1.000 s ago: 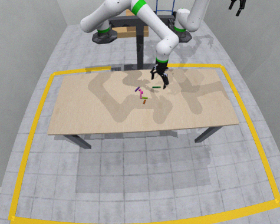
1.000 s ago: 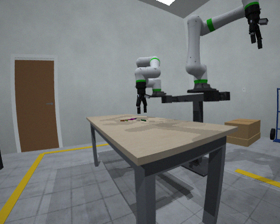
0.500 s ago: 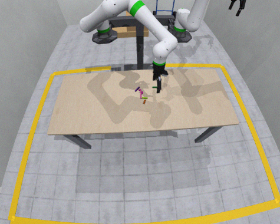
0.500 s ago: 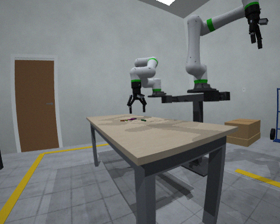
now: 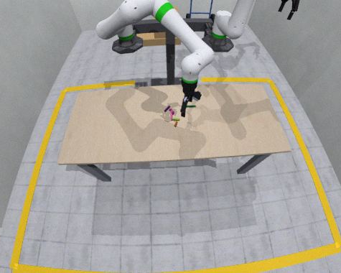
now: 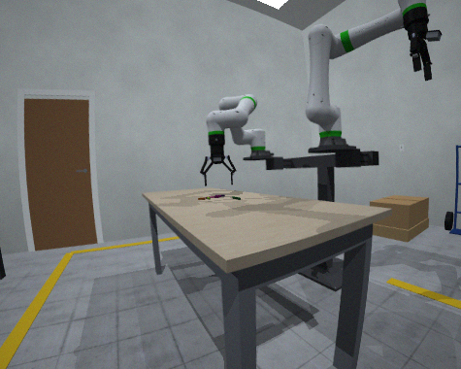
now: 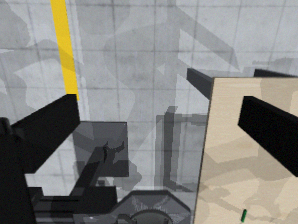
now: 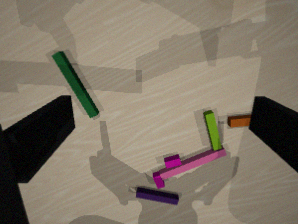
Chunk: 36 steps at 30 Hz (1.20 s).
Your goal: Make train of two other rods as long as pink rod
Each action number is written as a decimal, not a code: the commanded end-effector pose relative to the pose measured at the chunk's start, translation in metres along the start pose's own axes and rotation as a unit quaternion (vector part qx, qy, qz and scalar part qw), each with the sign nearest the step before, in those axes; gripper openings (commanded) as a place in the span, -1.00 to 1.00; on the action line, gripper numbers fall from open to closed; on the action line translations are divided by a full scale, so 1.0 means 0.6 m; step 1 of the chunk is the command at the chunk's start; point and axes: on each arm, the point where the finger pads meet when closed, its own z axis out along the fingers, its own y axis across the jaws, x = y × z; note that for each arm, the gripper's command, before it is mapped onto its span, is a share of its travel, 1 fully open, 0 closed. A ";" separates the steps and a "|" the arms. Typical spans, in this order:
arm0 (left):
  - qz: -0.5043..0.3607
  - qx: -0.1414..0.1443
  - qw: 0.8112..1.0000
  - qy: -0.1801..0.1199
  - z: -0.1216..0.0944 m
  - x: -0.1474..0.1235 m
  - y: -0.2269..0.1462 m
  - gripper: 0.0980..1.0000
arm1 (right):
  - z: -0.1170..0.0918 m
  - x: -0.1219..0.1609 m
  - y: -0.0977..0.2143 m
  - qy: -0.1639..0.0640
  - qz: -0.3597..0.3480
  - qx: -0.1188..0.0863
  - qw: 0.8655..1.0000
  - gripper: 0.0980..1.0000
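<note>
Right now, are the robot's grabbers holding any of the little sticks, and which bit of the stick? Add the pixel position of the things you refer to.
Nothing is held: both the left gripper (image 6: 422, 73) and the right gripper (image 6: 218, 184) are open, with no stick between their fingers.

Most of the rods (image 5: 171, 116) (image 6: 218, 196) (image 8: 192, 165) lie near one another on the table (image 5: 96, 144) (image 6: 276, 218) (image 7: 225, 125) (image 8: 150, 30), with one rod (image 5: 191, 106) (image 6: 236, 198) (image 7: 244, 215) (image 8: 75, 84) (quite the loner) apart.

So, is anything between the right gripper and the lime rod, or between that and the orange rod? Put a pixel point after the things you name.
Nothing visible, either from right gripper (image 5: 183, 113) (image 6: 218, 184) (image 8: 162, 111) to lime rod (image 5: 176, 119) (image 6: 208, 198) (image 8: 212, 131) or onward to orange rod (image 5: 175, 124) (image 6: 201, 198) (image 8: 239, 121). Pink rod (image 5: 171, 115) (image 6: 213, 197) (image 8: 192, 164) meets lime's end.
</note>
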 end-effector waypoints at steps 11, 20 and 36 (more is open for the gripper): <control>0.000 0.000 1.000 0.001 -0.002 0.001 0.000 1.00 | -0.011 -0.018 0.066 0.000 0.265 -0.004 0.964 1.00; 0.000 0.000 1.000 0.001 -0.002 0.001 0.000 1.00 | -0.016 -0.032 0.106 0.000 0.416 -0.004 0.909 1.00; 0.000 0.000 1.000 0.001 -0.002 0.001 0.000 1.00 | -0.024 -0.059 0.169 0.001 0.639 -0.004 0.769 1.00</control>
